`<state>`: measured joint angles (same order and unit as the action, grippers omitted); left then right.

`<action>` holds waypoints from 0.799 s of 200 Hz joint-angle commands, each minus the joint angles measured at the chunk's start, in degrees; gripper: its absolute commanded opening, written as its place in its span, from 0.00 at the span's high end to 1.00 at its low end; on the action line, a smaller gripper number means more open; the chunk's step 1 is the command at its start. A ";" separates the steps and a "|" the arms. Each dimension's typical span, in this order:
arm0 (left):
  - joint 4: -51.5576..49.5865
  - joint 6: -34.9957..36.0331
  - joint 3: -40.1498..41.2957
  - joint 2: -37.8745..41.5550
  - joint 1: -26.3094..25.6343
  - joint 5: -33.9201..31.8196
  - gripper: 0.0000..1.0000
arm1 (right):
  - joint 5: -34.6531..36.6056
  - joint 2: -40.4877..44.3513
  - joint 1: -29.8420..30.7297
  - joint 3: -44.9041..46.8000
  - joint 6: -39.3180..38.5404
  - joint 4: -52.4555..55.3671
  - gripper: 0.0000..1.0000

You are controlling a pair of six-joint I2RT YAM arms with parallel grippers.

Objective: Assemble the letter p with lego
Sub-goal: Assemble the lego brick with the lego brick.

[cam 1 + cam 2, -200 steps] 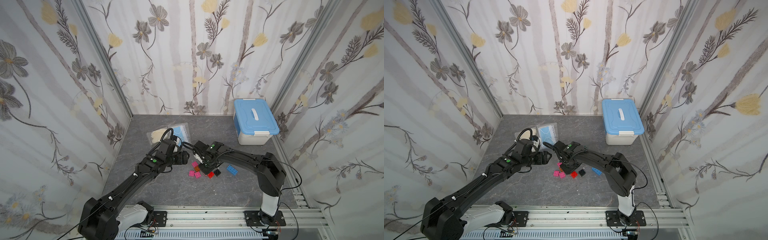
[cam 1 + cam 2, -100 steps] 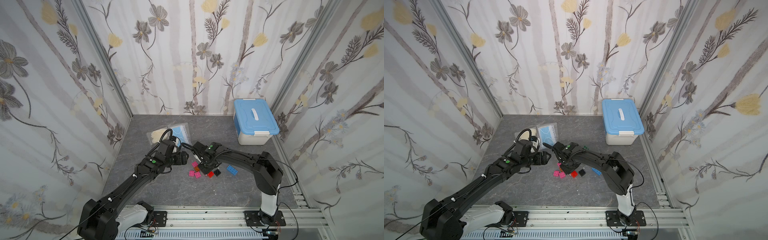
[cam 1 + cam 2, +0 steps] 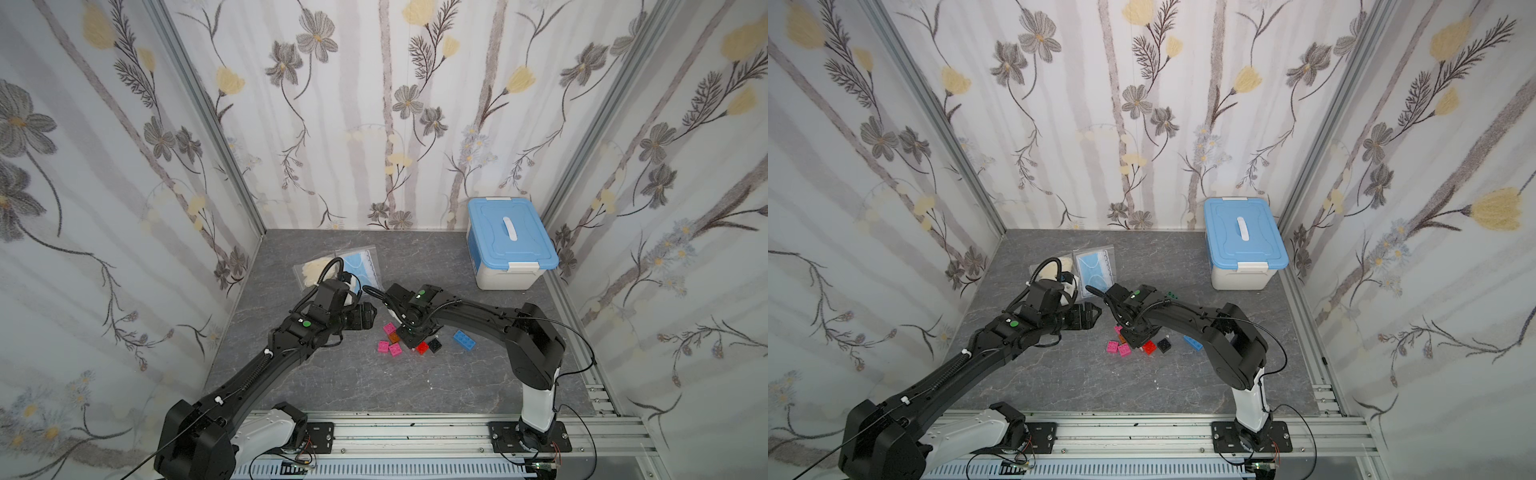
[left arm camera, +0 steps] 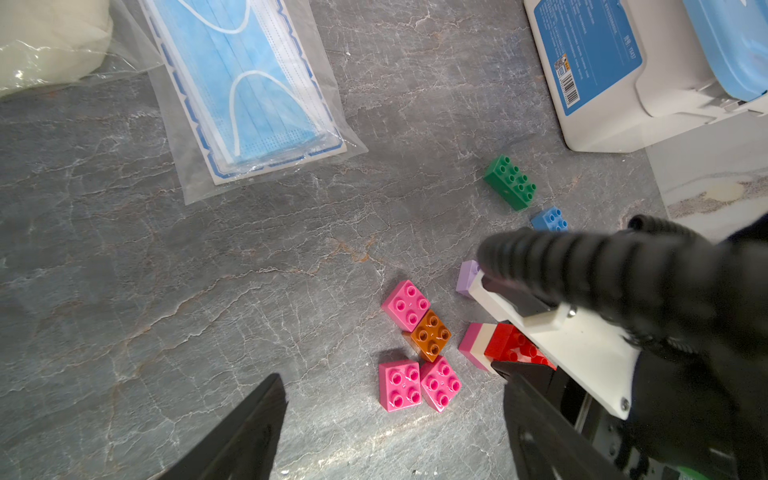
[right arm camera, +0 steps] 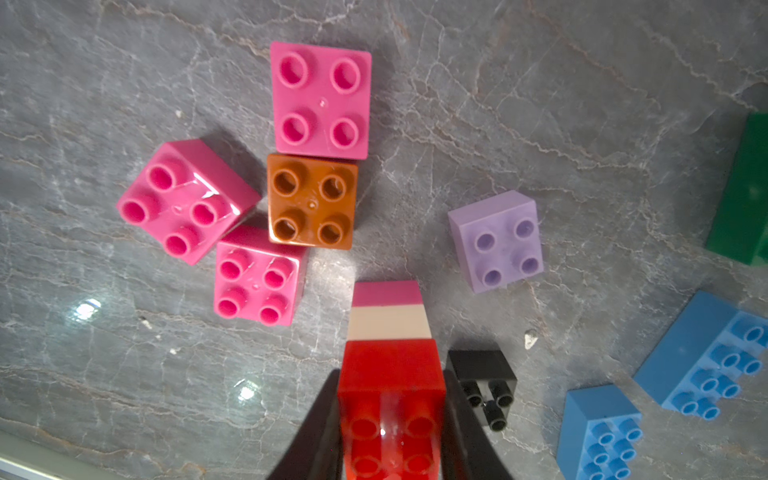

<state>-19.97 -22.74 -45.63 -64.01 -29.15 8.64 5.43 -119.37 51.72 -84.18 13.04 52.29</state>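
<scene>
Right wrist, unlike left wrist: black brick (image 5: 486, 374)

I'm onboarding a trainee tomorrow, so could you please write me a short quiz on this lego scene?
1. True or false: the left gripper holds a brick.
2. Which colour tops the stack clamped in the right gripper? A green, B red, C lavender.
3. How many pink bricks lie loose, outside that stack?
Key: 1 false, its jaws stand open and empty; 2 B; 3 three.
</scene>
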 commanded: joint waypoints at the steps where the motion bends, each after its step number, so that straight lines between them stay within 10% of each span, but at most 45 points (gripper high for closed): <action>1: 0.80 0.09 0.05 0.20 0.14 -0.02 0.15 | 1.15 0.96 -0.01 -0.54 0.63 0.78 0.79; 160: 0.49 0.33 0.10 0.73 0.23 -0.12 0.15 | 0.72 -0.50 -0.02 -0.36 0.93 0.44 0.79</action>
<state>-19.97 -22.70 -45.63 -63.51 -29.02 8.67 5.78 -119.26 51.70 -84.31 13.65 53.98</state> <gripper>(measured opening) 0.849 0.321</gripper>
